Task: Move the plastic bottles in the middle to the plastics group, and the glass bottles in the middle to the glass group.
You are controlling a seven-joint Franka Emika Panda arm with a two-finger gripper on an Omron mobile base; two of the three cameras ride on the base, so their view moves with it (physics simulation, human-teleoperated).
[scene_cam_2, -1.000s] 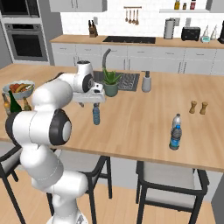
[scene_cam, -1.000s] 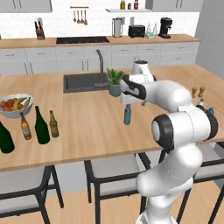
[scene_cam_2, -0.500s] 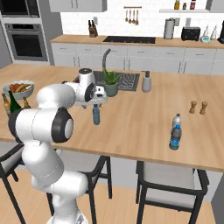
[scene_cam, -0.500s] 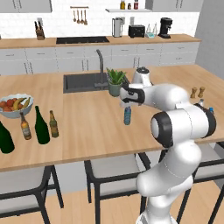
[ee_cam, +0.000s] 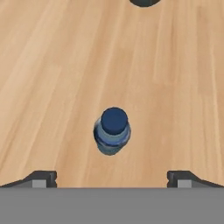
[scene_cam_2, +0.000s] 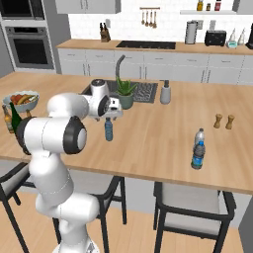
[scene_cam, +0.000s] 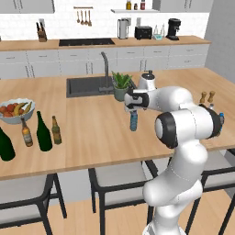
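A small slim blue plastic bottle [scene_cam: 133, 120] [scene_cam_2: 108, 130] stands upright mid-counter. My gripper [scene_cam: 131, 109] [scene_cam_2: 112, 115] hangs just above it, open, pointing down. In the hand view the bottle's dark blue cap [ee_cam: 113, 121] sits centred between the spread fingertips [ee_cam: 42, 178], untouched. A tall green wine bottle [scene_cam: 43, 132] and an amber beer bottle [scene_cam: 56, 130] stand at the left. The glass group, a wide dark green bottle [scene_cam: 5, 145] and a brown beer bottle [scene_cam: 26, 133], is beside them. The plastics group [scene_cam_2: 198, 149], one clear and one blue bottle, stands at the right front.
A fruit bowl [scene_cam: 17, 110] sits behind the glass bottles. A potted plant [scene_cam: 121, 86] and the sink [scene_cam: 87, 85] lie just beyond my hand. Two pepper mills [scene_cam_2: 224, 121] stand at the far right, and a soap dispenser [scene_cam_2: 166, 93] by the sink. Stools line the front edge.
My hand has come down slightly and settled over the blue bottle. The jaws stayed open and the bottles have not moved.
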